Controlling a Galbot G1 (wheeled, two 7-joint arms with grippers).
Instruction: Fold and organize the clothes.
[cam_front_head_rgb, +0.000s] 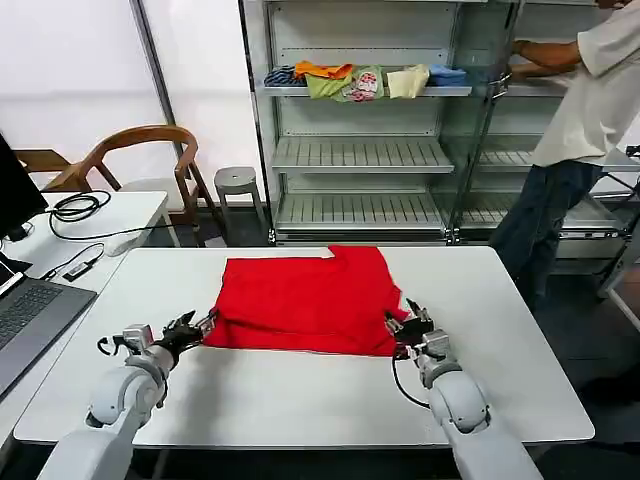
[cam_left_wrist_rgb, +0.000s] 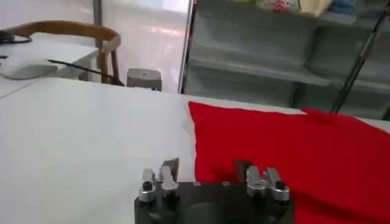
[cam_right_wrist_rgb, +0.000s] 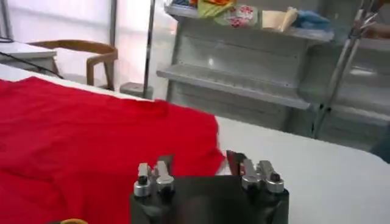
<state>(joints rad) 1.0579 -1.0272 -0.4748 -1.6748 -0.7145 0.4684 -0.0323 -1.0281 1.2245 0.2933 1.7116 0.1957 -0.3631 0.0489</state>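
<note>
- The red T-shirt (cam_front_head_rgb: 305, 300) lies spread flat on the white table (cam_front_head_rgb: 300, 410), plain side up, its near hem running between the two grippers.
- By my read it's light, limp cotton: it will sag and crease the instant it's lifted, so the best hold looks like the two near hem corners, pinched together and raised evenly.
- Left gripper (cam_front_head_rgb: 192, 330) sits at the shirt's near-left corner, fingers (cam_left_wrist_rgb: 172, 168) wide open; in the left wrist view one finger is over bare table, the other over red cloth, straddling the edge rather than clamping it.
- Right gripper (cam_front_head_rgb: 412, 324) is at the shirt's near-right corner, likewise wide open, the corner lying between its fingers (cam_right_wrist_rgb: 234, 159), nothing held.
- Beyond the shirt, a shelf rack (cam_front_head_rgb: 360, 150) carries folded garments (cam_front_head_rgb: 365, 80).
</note>
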